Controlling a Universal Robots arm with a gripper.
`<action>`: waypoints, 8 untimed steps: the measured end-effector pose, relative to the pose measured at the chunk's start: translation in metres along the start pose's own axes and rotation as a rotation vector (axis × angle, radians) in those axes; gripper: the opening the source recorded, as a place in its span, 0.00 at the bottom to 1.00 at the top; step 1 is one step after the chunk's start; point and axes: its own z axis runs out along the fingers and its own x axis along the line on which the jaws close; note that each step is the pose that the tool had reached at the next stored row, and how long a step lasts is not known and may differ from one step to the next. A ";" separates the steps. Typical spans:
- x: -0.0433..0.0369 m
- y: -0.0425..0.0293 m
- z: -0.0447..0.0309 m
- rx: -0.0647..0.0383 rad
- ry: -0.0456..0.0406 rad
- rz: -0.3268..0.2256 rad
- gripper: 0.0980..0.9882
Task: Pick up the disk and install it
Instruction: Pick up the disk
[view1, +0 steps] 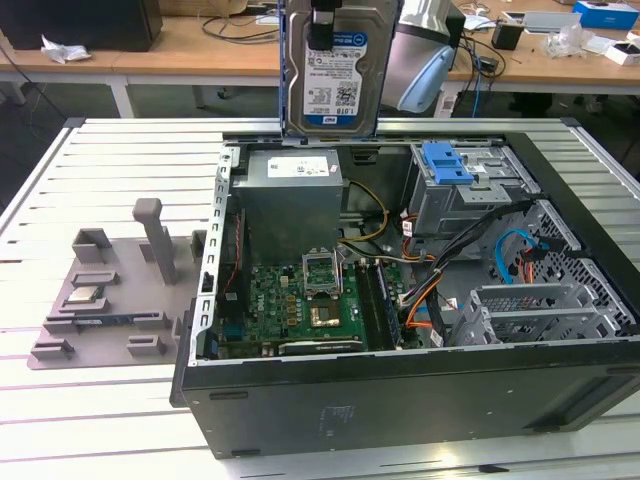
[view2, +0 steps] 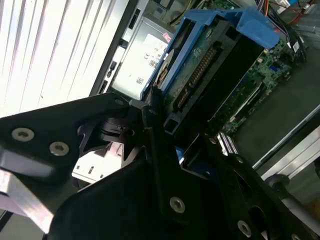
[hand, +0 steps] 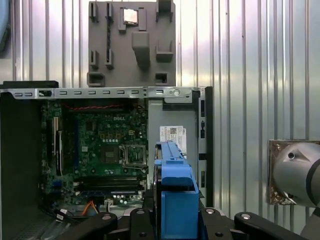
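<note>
Holding the disk (view1: 330, 70), a flat rectangular silver hard drive with a white-and-blue label in a blue plastic carrier, I have it up in the air, so the pick-up is done and I judge the carry toward installation to be the step in hand. The black gripper (view1: 327, 22) is clamped on the drive's upper end. In the second wrist view its fingers (view2: 150, 117) press against the carrier's edge.

In the exterior view the drive hangs upright, label toward the camera, above the far side of the open black computer case (view1: 400, 400) and over the grey metal power supply box (view1: 290, 195), touching neither. The green motherboard (view1: 300, 290) lies below and nearer the camera.

The silver metal drive cage (view1: 480, 195) with a blue plastic bracket (view1: 445, 162) on top sits toward the exterior view's right of the drive. I take the open-topped slotted metal cage nearer the camera to be the likely seat, though I cannot tell which slot is free. Installing will call for lowering the drive upright into the bay and keeping it off the loose cables (view1: 420, 265).
</note>
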 end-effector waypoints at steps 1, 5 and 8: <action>0.0051 -0.0001 0.0005 0.000 0.0002 0.000 0.30; 0.0177 -0.0002 0.0021 0.000 0.0015 0.000 0.30; 0.0240 -0.0003 0.0035 0.000 0.0024 0.000 0.30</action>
